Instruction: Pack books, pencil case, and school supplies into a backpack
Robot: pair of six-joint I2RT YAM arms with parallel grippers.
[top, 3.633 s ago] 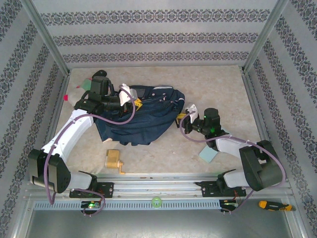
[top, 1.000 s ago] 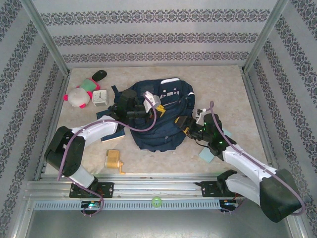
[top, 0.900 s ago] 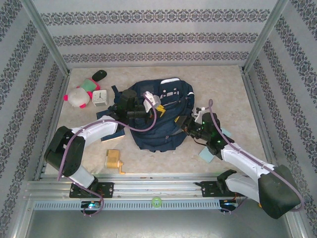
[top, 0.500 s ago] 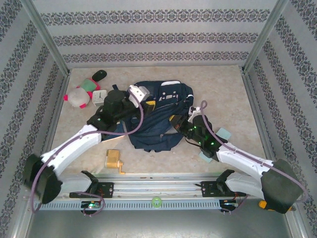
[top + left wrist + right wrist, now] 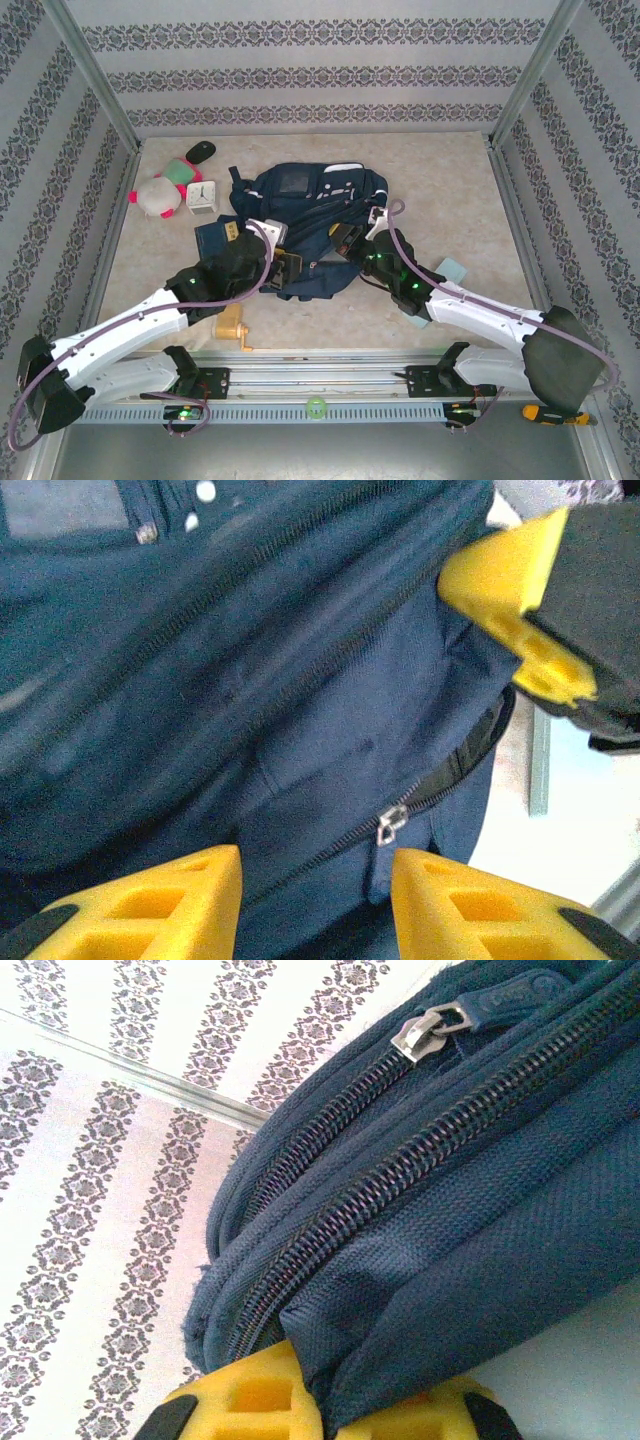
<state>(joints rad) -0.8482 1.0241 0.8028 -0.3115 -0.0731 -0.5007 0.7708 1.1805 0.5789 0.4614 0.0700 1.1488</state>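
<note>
The dark navy backpack point(image 5: 312, 205) lies in the middle of the table. My right gripper point(image 5: 350, 238) is at its right side, shut on a fold of the bag's fabric point(image 5: 325, 1400) below a zip. My left gripper point(image 5: 290, 268) hovers open at the bag's near edge, and a zip pull point(image 5: 390, 825) shows between its yellow fingers point(image 5: 150, 905). A flat navy rectangle, apparently the books point(image 5: 212, 240), lies left of the bag. The yellow pencil sharpener point(image 5: 232, 326) peeks from under my left arm. The pale blue pencil case point(image 5: 450, 269) lies beyond my right arm.
A pink-and-white plush toy point(image 5: 155, 197), a white clock point(image 5: 202, 195) and a small black object point(image 5: 201, 151) sit at the back left. Patterned walls close in three sides. A screwdriver point(image 5: 545, 413) rests on the front rail point(image 5: 320, 385).
My left gripper let go, opened and swung from the bag's upper left down to its near edge. My right gripper closed on the bag's fabric, and the backpack shifted.
</note>
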